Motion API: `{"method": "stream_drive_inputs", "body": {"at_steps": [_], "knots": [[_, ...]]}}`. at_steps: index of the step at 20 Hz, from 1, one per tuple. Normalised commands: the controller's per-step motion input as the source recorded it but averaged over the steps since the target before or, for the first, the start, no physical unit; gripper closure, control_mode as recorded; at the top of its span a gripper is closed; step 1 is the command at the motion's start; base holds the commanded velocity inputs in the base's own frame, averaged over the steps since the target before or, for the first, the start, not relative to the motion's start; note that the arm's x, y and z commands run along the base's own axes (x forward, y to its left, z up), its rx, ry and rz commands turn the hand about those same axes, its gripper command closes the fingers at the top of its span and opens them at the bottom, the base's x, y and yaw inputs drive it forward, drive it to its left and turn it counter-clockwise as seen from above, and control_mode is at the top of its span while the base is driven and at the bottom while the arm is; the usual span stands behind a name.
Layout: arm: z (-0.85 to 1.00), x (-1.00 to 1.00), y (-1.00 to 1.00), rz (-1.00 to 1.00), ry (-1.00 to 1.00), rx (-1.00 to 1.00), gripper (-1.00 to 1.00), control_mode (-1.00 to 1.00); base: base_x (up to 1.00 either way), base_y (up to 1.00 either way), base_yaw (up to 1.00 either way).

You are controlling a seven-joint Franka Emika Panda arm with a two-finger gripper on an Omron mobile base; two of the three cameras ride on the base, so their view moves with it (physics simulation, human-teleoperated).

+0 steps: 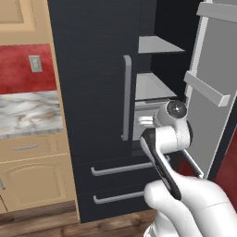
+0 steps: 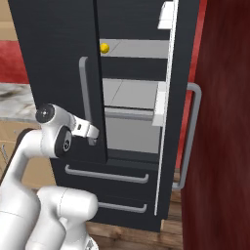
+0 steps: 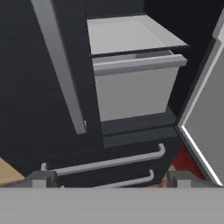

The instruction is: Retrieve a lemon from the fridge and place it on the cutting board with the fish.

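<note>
One lemon [image 2: 104, 47] sits on an upper grey shelf inside the fridge [image 1: 92, 92], near the edge of the closed left door; round, it shows no long axis or heading. The tall black unit stands upright with its right door swung open, one of two, above two drawers with grey handles. The gripper [image 2: 91, 133] hangs released, jaws spread, just before the lower shelves.

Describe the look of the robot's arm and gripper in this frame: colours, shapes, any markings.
The arm is glossy white with rounded, bulbous link shells and dark grey to black bands at the joints. One joint ends in a round dark cap with a metallic disc. The gripper has a pale boxy hand and two small pale fingers. No cables or markings are visible.
</note>
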Motion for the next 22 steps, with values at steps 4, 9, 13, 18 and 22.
{"method": "stream_drive_inputs", "body": {"at_steps": [4, 9, 13, 18, 22], "knots": [[0.33, 0.21, 0.31, 0.02, 0.21, -0.03, -1.0, -1.0, 0.0, 0.0, 0.0], [0.02, 0.18, 0.0, 0.04, 0.01, 0.13, -1.0, -1.0, 0.0, 0.0, 0.0], [0.0, 0.26, 0.17, 0.02, -0.02, -0.03, -1.0, -1.0, 0.0, 0.0, 0.0], [0.0, 0.11, 0.06, 0.0, -0.09, -0.03, -1.0, -1.0, 0.0, 0.0, 0.0], [0.03, 0.45, 0.07, 0.02, 0.0, -0.05, -1.0, -1.0, 0.0, 0.0, 0.0]]}}
